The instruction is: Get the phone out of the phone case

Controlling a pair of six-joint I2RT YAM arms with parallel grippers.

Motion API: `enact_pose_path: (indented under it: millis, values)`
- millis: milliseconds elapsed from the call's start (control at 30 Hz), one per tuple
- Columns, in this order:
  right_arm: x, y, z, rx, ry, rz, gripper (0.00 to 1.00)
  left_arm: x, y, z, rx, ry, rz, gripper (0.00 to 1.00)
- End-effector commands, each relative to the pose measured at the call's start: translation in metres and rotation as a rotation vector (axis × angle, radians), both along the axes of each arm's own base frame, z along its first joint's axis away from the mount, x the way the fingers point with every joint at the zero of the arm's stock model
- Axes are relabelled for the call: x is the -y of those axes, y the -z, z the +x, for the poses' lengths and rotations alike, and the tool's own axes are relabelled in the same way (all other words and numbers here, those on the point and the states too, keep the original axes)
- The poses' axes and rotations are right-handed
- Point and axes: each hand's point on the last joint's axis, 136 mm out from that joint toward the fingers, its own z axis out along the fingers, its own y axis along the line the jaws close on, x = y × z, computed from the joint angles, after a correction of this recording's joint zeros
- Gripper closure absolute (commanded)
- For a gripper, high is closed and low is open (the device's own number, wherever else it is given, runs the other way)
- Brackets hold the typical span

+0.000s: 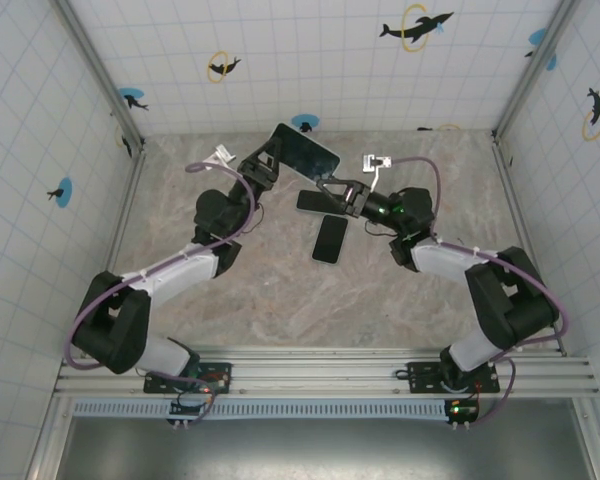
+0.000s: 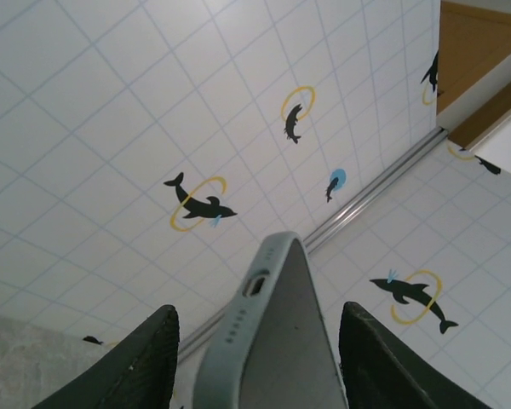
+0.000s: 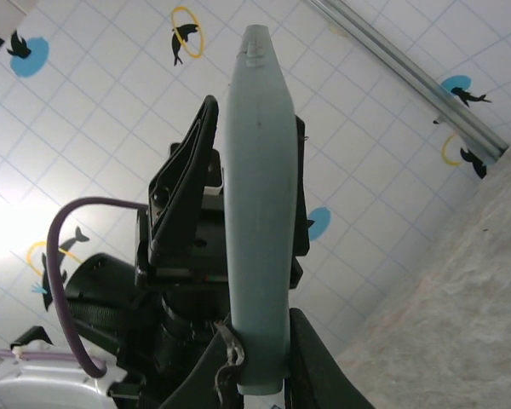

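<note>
Top external view: the dark glass-faced phone [image 1: 305, 150], apparently seated in its pale grey-green rubbery phone case [image 3: 255, 170], is up in the air over the back of the marbled table [image 1: 230, 300], so both arms can reach its ends. The right gripper [image 3: 260, 362] pinches one end as anchor. The left gripper [image 2: 257, 332] stands spread, its fingers [image 2: 149, 358] clear of the case on either side. A flat black phone [image 1: 330, 238] and a second dark slab [image 1: 310, 200] lie right underneath, so a drop could land on them.
</note>
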Motion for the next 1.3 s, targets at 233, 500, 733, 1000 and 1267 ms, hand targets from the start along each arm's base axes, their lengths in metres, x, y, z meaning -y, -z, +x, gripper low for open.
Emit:
enact_pose_path:
  millis: [233, 500, 733, 1000, 1267]
  values:
    - [0.009, -0.038, -0.009, 0.27, -0.004, -0.125, 1.0, -0.016, -0.025, 0.011, 0.02, 0.109, 0.235, 0.22]
    - [0.014, -0.017, -0.018, 0.36, -0.041, -0.317, 1.0, -0.007, -0.037, -0.01, 0.192, 0.315, 0.684, 0.16]
    - [0.017, -0.001, -0.027, 0.452, -0.076, -0.476, 1.0, 0.004, -0.028, -0.051, 0.352, 0.532, 0.886, 0.15]
    - [0.015, 0.014, -0.041, 0.478, -0.151, -0.579, 1.0, 0.008, 0.016, -0.061, 0.261, 0.687, 0.933, 0.14]
    - [0.001, 0.023, -0.055, 0.504, -0.215, -0.649, 1.0, 0.024, 0.053, -0.069, 0.226, 0.812, 0.963, 0.19]
